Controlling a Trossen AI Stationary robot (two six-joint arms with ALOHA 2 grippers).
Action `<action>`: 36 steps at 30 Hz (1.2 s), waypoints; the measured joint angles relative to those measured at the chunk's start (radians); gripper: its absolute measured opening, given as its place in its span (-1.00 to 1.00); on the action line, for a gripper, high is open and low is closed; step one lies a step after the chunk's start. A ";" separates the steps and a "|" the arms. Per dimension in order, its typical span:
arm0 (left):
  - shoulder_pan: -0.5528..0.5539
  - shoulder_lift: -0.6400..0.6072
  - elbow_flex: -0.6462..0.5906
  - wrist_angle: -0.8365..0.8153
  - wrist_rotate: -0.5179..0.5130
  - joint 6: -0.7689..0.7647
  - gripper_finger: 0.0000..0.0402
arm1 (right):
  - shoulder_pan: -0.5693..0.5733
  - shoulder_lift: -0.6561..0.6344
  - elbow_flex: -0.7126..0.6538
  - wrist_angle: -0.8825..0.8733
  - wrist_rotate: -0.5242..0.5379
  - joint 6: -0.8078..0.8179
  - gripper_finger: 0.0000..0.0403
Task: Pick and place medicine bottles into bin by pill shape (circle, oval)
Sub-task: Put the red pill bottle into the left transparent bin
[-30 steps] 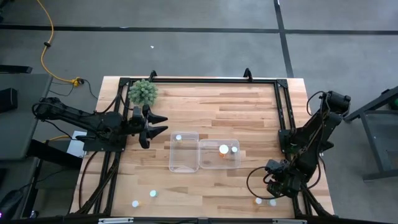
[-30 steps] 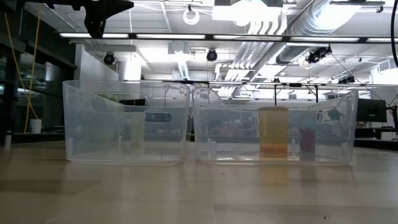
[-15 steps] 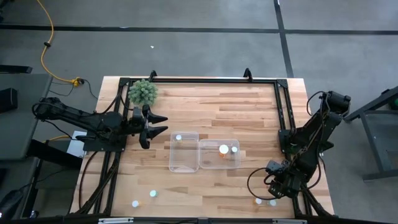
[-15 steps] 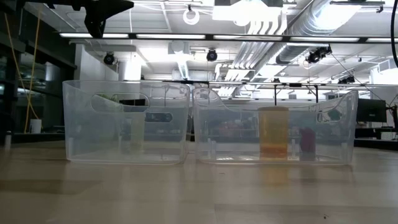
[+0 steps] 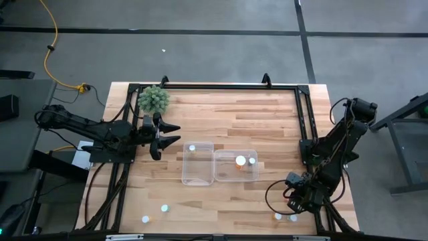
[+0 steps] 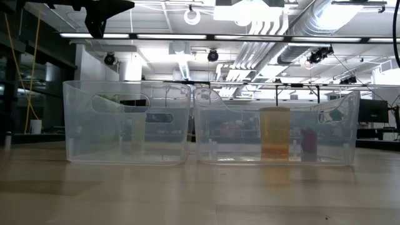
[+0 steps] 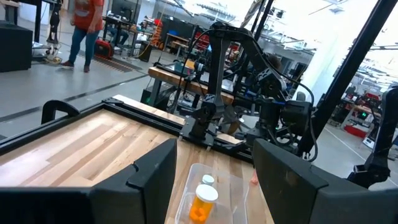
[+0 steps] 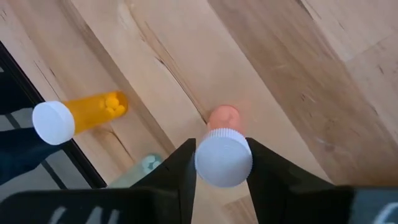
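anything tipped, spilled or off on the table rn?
Nothing spilled or damaged. In the right wrist view an orange bottle stands upright by the table edge, close to the upright white-capped bottle between the right gripper fingers. Bottles in the two clear bins stand upright. Left gripper waits, open, near the plant ball.

We see a table (image 5: 254, 120) of pale, matt wood planks with visible grain, two bins (image 6: 127, 122) of clear, glossy plastic, bottles (image 8: 81, 115) of translucent orange plastic with smooth white caps (image 8: 224, 160), and matt black gripper fingers (image 7: 152, 180)
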 joint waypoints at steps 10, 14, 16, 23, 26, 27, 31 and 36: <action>0.000 0.000 0.000 0.000 0.000 -0.008 -0.01 | 0.000 0.000 0.155 -0.136 0.190 -0.136 -0.49; 0.000 0.003 0.007 -0.006 0.000 -0.034 -0.01 | -0.029 0.000 0.240 -0.232 0.250 -0.223 -0.49; 0.000 0.030 0.031 -0.020 0.010 -0.033 -0.01 | -0.063 0.000 0.277 -0.263 0.263 -0.282 -0.49; 0.000 0.236 0.220 -0.207 0.124 0.067 -0.01 | -0.251 0.000 0.399 -0.275 0.302 -0.636 -0.49; 0.000 0.345 0.310 -0.261 0.189 0.135 -0.01 | -0.344 0.000 0.452 -0.276 0.305 -0.792 -0.49; 0.000 0.378 0.337 -0.270 0.204 0.151 -0.01 | -0.374 0.000 0.469 -0.272 0.305 -0.843 -0.49; 0.000 0.514 0.431 -0.274 0.238 0.189 -0.01 | -0.492 0.000 0.528 -0.268 0.299 -1.013 -0.49; 0.014 0.671 0.550 -0.270 0.254 0.249 -0.01 | -0.626 0.000 0.561 -0.196 0.241 -1.199 -0.49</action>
